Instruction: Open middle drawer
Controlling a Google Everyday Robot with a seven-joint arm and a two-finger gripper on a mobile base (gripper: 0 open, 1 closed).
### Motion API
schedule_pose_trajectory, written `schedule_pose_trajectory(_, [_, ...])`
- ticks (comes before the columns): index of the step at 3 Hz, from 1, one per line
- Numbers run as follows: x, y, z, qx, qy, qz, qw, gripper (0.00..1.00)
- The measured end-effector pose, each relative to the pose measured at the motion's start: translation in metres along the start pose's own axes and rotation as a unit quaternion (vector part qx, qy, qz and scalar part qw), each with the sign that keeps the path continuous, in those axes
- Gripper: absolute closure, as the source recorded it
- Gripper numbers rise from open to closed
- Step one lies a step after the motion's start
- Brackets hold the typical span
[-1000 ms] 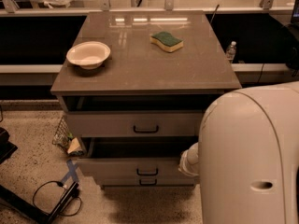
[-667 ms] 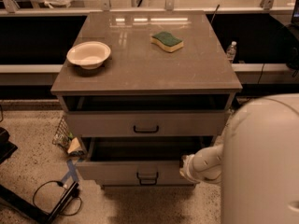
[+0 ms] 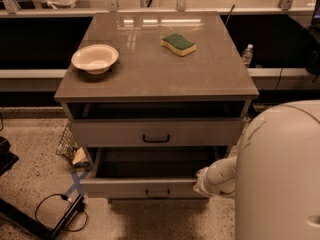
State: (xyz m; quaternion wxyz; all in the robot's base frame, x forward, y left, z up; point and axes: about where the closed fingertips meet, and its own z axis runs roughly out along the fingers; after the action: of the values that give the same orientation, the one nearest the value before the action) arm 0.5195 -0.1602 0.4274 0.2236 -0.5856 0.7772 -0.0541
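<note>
Middle drawer (image 3: 130, 188) is sticking way out below the top drawer (image 3: 110, 132), black handle (image 3: 157, 193) facing front. Gripper (image 3: 204, 180) sits at the middle drawer's right front corner, can't tell if it's clamped or loose.

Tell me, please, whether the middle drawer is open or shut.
Open: the middle drawer is pulled well out, its dark inside showing behind the front. The hand is by its right front corner.
</note>
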Motion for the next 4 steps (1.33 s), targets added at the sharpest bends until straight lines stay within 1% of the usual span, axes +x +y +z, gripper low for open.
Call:
schedule_pose_trajectory(1, [0.0103,0.0195,-0.0103,-0.007,-0.009,0.005,0.9999,1.00])
schedule_pose_trajectory(2, [0.0100,0.0195,-0.0107,-0.007,-0.009,0.004,0.9999,0.76])
schedule_pose_trajectory(4, [0.0092,0.0200,-0.0103,-0.008,-0.009,0.004,0.9999,1.00])
